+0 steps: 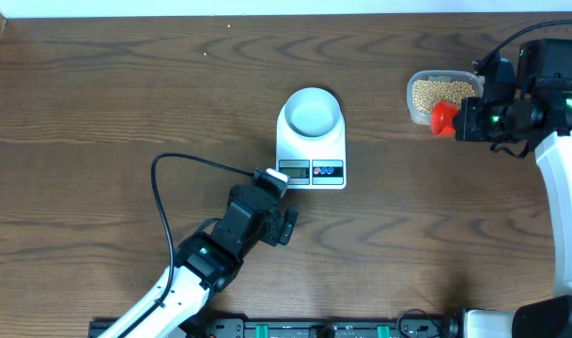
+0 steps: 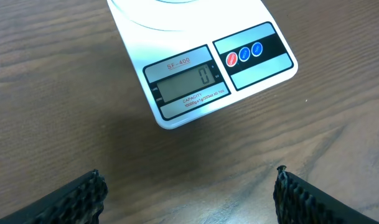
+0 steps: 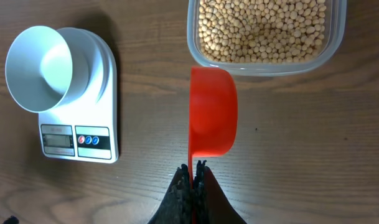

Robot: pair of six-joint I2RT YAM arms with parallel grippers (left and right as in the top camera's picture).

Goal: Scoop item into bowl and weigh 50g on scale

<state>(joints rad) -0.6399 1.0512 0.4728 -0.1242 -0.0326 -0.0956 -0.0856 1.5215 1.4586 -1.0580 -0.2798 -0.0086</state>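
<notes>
On the far right of the counter (image 1: 126, 94), the beans (image 3: 264, 28) lie heaped in a clear rounded tub (image 3: 335, 37): small, round and tan-yellow, filling it nearly wall to wall. The tub sits close to the counter's far edge.

Near the middle stands the white scale (image 2: 195, 37), with the white bowl (image 1: 311, 113) on its platform. The bowl's pale inside holds nothing, and its rim overhangs the scale's far end. The grey display (image 2: 188, 81) reads 0, with one red and two blue buttons (image 2: 244, 55) beside it.

The right gripper (image 3: 193, 180) has its jaws pinched tight on the thin handle of a red scoop (image 3: 213, 112), which hangs just short of the tub's near wall, seen side-on.

The left gripper (image 2: 189, 199) hovers just before the scale's display end, with its jaws spread wide and nothing between them.

Bare wood runs between the scale and the tub and over much of the left half. A black cable (image 1: 159, 188) loops left of the scale.
</notes>
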